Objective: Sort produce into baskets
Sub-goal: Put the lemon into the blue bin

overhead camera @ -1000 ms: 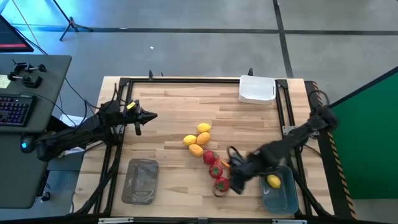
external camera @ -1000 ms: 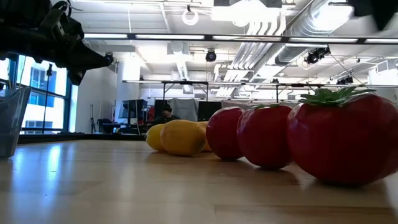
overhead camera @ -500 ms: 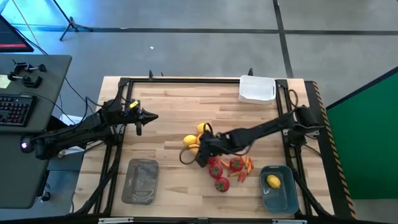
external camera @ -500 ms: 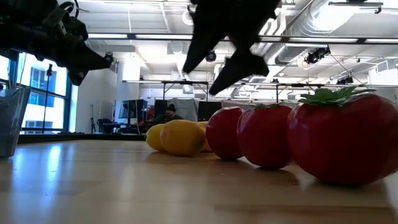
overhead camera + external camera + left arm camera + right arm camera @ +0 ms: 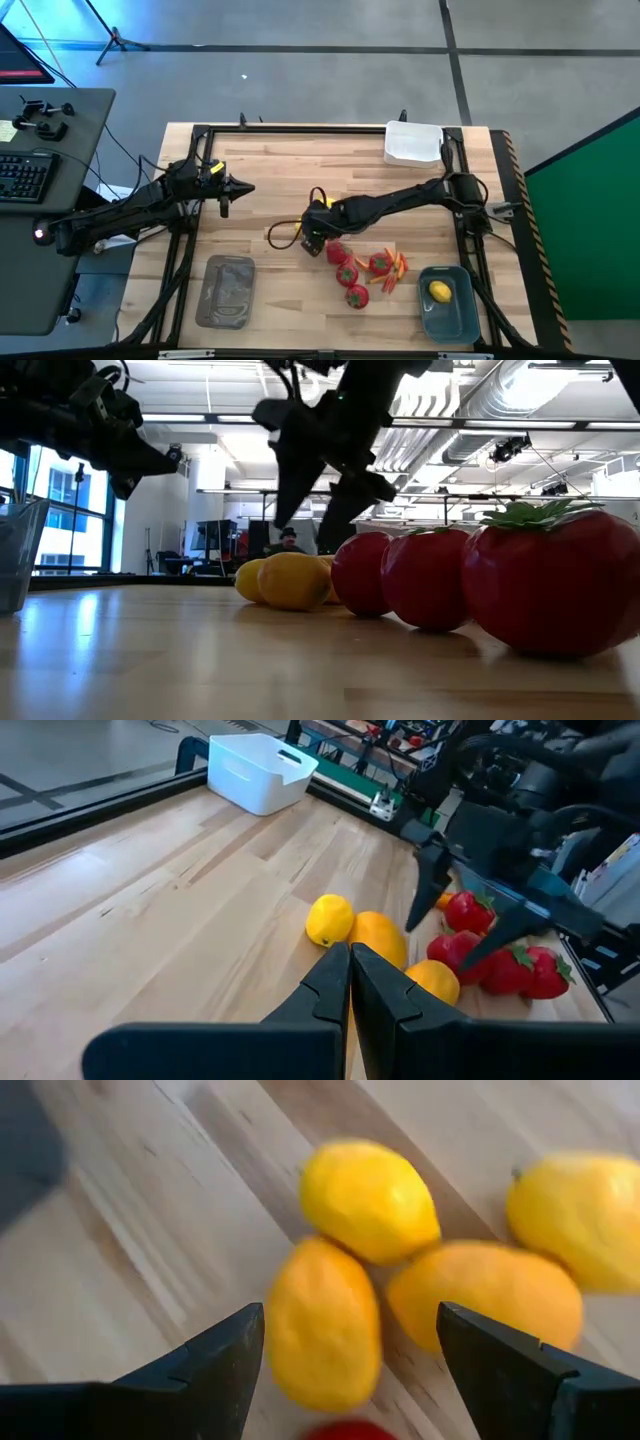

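Right gripper [image 5: 312, 236] is out over the middle of the table, fingers spread wide, hanging above the cluster of lemons [image 5: 370, 1198] with nothing between them, and in its own wrist view four lemons lie bunched together just ahead of the dark fingers [image 5: 215, 1360]. From above, most of that cluster sits hidden under the arm. Beside it come the red fruits [image 5: 346, 275] with their green tops, strung in a line toward the front edge, and the thin orange-red peppers [image 5: 399, 265] lying near them. One lemon [image 5: 439, 292] sits in the blue-teal basket [image 5: 462, 322] at the front right corner. The white basket [image 5: 413, 143] is at the far right, the flat grey basket [image 5: 227, 291] at the front left. Left gripper [image 5: 232, 186] waits over the left part of the table, well apart from the produce, fingers pressed together on nothing
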